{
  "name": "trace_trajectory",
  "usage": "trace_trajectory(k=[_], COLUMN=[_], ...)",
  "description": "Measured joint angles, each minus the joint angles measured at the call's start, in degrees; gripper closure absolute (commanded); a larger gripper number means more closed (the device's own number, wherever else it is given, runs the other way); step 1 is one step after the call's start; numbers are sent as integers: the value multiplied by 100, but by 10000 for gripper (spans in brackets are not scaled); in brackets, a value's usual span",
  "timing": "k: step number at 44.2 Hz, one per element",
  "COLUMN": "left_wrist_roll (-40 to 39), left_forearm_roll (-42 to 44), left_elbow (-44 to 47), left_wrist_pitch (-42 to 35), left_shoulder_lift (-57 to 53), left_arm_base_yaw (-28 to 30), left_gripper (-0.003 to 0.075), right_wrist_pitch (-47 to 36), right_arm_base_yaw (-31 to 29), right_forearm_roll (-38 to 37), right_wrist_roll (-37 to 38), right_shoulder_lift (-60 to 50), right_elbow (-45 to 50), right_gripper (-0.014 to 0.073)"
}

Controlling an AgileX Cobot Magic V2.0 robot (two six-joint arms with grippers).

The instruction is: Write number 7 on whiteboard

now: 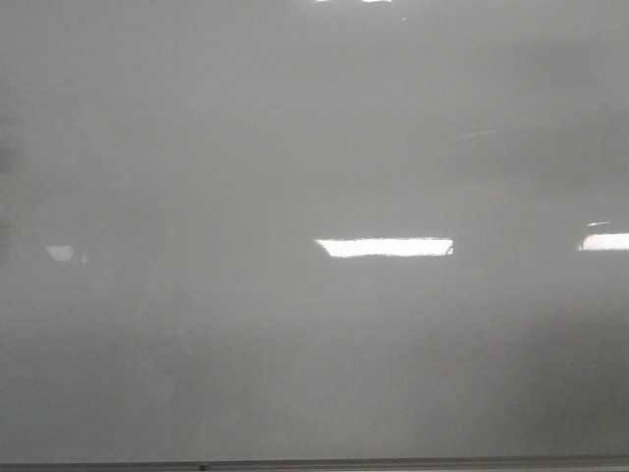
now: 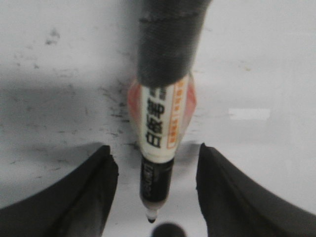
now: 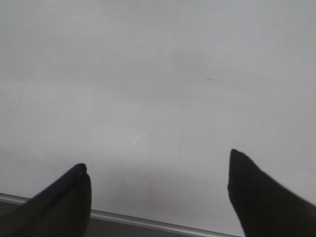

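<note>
Whiteboard [image 1: 295,147] remained unmarked; left gripper [image 2: 157,182], fingers partly closed around a marker [image 2: 157,148], risked a skewed stroke; right gripper [image 3: 158,187] was open and empty.

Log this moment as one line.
whiteboard: no 7 visible | left gripper: marker between fingers, tip near board | right gripper: open, empty

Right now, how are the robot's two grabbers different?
The left gripper has a marker between its fingers, tip pointing at the whiteboard; the right gripper has nothing between its fingers. Whether the left fingers actually squeeze the marker cannot be told; the right fingers stand wide apart. The board near the left gripper carries dark smudges; near the right gripper it looks almost clean. Both have dark fingers and face the whiteboard.
</note>
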Motion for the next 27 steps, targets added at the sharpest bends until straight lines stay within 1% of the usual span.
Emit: trace_trajectory(k=[5,12,15,22,24,27], left_wrist_roll=[0,0,0,0,0,0], left_forearm_roll=[0,0,13,37,41,41], left_elbow=[-21,-33,-33,-55,-81,-162], left_wrist_pitch=[-121,-143,-143,-20,187,565], left_shoulder_lift=[93,103,103,89,44,-93], left_arm_base_yaw=[0,0,0,0,0,0], left_gripper=[486,612,652,722,739,741], right_wrist_pitch=[0,0,0,-75,-110,-134], right_arm_base_yaw=[0,0,0,0,0,0], right_forearm_roll=[0,0,0,0,0,0], right_wrist_roll=[0,0,0,0,0,0], right_shoulder_lift=[0,0,0,0,0,-24], right_elbow=[0,0,0,0,0,0], right_gripper=[3,3,3,3,3,3])
